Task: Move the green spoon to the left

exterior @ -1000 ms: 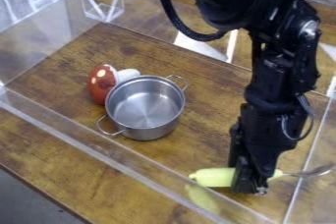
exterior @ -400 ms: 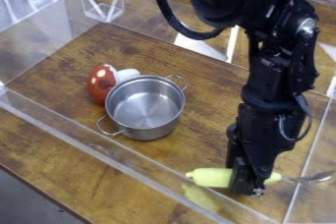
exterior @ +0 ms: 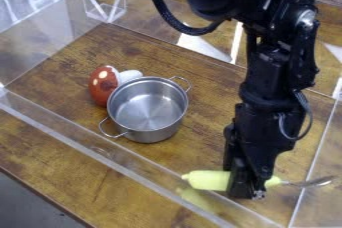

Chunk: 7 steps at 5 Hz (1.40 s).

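The green spoon (exterior: pixel 210 179) lies nearly level at the lower right, its yellow-green handle pointing left and its silver bowl end (exterior: pixel 318 182) reaching toward the right wall. My gripper (exterior: pixel 249 182) points straight down and is shut on the spoon's handle near its middle. The black fingers hide that part of the handle. The spoon looks slightly raised above the wooden table (exterior: pixel 80 122), with a pale reflection of it below on the clear wall.
A steel pot (exterior: pixel 147 108) with two small handles stands left of centre. A red-and-white mushroom-like toy (exterior: pixel 107 80) sits just behind and left of it. Clear plastic walls (exterior: pixel 120 187) fence the table on all sides, with the front wall close to the spoon.
The gripper and the spoon have shifted slightly left and toward the front wall. The pot and the toy have stayed put.
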Each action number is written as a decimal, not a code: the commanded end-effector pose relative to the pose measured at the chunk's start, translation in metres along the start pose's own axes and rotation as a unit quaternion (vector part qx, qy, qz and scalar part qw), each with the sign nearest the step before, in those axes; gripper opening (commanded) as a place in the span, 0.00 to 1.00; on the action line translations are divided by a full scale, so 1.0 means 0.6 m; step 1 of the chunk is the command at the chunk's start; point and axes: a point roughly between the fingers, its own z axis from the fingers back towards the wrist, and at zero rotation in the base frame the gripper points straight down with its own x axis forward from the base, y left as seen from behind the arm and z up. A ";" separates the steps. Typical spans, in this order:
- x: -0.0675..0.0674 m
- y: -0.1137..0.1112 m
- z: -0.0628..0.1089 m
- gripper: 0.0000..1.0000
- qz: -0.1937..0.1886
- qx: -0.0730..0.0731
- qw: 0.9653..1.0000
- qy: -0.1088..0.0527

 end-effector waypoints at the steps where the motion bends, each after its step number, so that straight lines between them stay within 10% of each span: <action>1: -0.002 -0.015 -0.001 0.00 0.008 -0.026 0.999 0.023; 7: -0.019 0.001 -0.027 0.00 0.066 -0.035 0.997 -0.002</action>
